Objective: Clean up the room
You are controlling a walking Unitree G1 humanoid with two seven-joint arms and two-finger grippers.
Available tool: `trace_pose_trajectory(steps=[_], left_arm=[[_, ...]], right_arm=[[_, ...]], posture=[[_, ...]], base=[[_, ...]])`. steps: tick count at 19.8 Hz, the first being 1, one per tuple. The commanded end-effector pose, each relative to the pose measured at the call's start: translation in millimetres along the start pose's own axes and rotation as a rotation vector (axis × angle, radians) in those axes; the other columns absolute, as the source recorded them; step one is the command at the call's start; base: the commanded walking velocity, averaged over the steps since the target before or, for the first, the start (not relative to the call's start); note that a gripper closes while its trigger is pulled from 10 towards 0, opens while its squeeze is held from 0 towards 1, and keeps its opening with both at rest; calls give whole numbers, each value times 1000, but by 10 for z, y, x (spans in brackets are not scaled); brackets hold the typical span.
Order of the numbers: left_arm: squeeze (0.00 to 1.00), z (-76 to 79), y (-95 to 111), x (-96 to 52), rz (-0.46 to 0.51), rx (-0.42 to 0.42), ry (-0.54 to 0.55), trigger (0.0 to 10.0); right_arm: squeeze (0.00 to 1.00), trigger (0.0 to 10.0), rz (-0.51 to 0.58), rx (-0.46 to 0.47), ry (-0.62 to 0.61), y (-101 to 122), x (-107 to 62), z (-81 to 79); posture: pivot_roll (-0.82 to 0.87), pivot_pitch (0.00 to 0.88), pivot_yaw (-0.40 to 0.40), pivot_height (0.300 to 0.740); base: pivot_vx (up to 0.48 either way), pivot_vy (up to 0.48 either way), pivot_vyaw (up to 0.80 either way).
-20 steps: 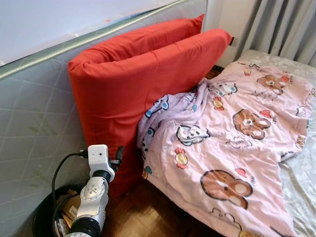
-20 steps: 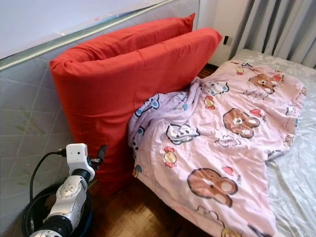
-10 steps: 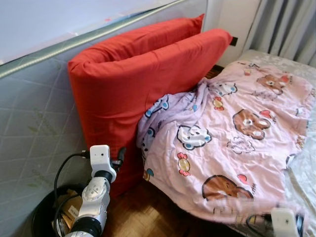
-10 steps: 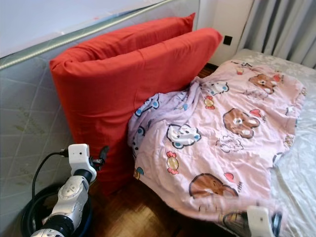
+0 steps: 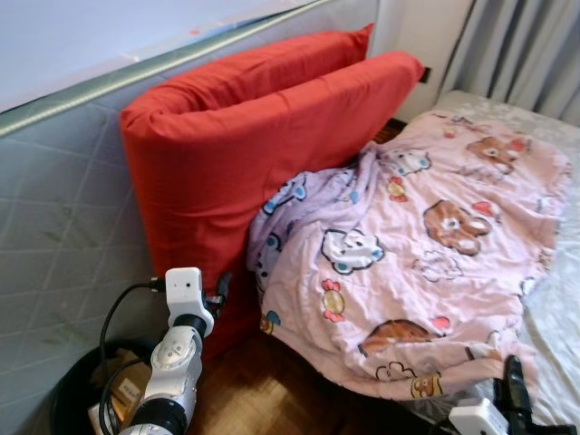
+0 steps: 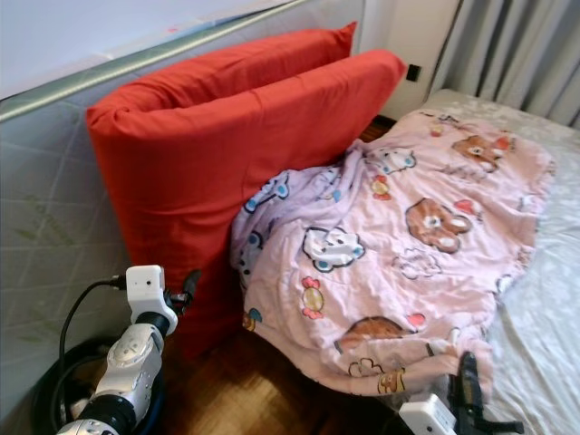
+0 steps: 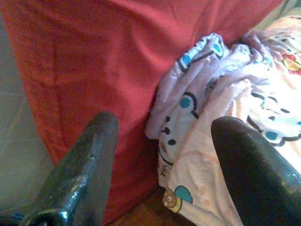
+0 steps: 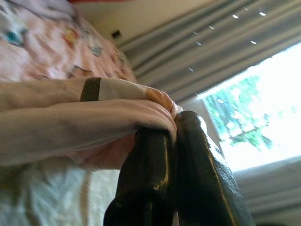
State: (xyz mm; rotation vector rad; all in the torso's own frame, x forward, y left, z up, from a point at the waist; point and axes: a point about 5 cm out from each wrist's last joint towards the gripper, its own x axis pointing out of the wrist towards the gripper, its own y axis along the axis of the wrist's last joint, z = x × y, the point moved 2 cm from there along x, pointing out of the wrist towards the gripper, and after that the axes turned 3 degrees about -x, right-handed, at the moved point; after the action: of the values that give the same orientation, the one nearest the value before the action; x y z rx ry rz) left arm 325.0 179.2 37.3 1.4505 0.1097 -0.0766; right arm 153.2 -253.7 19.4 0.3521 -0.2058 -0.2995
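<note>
A pink blanket (image 5: 426,245) printed with bears lies rumpled over the bed, its near edge bunched and lifted. My right gripper (image 5: 514,385) is at the bed's near corner, shut on that edge; in the right wrist view the fabric (image 8: 84,117) is pinched at the fingertips (image 8: 162,134). My left gripper (image 5: 220,288) hangs low beside a folded red cushion (image 5: 245,154), open with nothing between its fingers (image 7: 84,160). In the left wrist view the blanket's lilac underside (image 7: 207,108) rests against the red cushion (image 7: 94,61).
A grey quilted mattress (image 5: 63,208) stands upright behind the red cushion. A black bin (image 5: 77,390) with rubbish sits at my lower left. Wooden floor (image 5: 272,390) shows between bin and bed. Grey curtains (image 5: 526,45) hang behind the grey-sheeted bed (image 5: 557,308).
My right gripper has come up into view at the lower right. The blanket's hanging near edge has been lifted and bunched in my right gripper. The left arm has stayed put.
</note>
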Motion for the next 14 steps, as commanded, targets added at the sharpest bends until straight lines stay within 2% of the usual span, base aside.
trace_pose_trajectory(steps=[1,2,3,4,6,7,8,9,10,12,14], left_arm=[[0,21,5,10,3,6,-9,10000],[0,28,1,11,1,4,-10,10000],[0,40,-6,13,-2,4,-11,10000],[0,47,-11,14,-3,4,-11,10000],[0,42,-15,12,-4,7,-11,10000],[0,32,-23,8,-7,10,-8,10000],[0,24,-25,5,-7,9,-5,10000],[0,27,-23,7,-8,12,-8,10000],[0,33,-20,11,-8,15,-12,10000],[0,27,-18,12,-8,16,-12,10000],[0,37,-19,11,-7,18,-17,10000]], right_arm=[[0,10000,-36,-14,-62,-28,38,118],[0,10000,-215,27,-80,-256,-31,120],[0,10000,-436,70,-96,-550,-164,98],[0,10000,-608,83,-45,-795,-357,4],[0,10000,-696,107,48,-882,-495,-131],[0,10000,-773,142,228,-908,-628,-372],[0,10000,-839,173,316,-925,-757,-505],[0,10000,-876,190,388,-930,-818,-615],[0,10000,-921,247,497,-889,-881,-780],[0,10000,-898,256,671,-790,-918,-954],[0,10000,-912,266,756,-769,-973,-1027]], posture=[[-19,48,-28,740],[-37,43,-34,740],[-36,44,-34,740],[-30,43,-35,740],[-29,45,-36,740],[-29,45,-36,740],[-28,46,-36,740],[-22,48,-31,740],[-23,49,-28,740],[-23,49,-26,740],[-20,51,-25,740]], base=[[0,0,0],[0,0,0],[0,0,0],[0,0,0],[0,0,0],[0,0,0],[0,0,0],[0,0,0],[0,0,0],[0,0,0],[0,0,0]])
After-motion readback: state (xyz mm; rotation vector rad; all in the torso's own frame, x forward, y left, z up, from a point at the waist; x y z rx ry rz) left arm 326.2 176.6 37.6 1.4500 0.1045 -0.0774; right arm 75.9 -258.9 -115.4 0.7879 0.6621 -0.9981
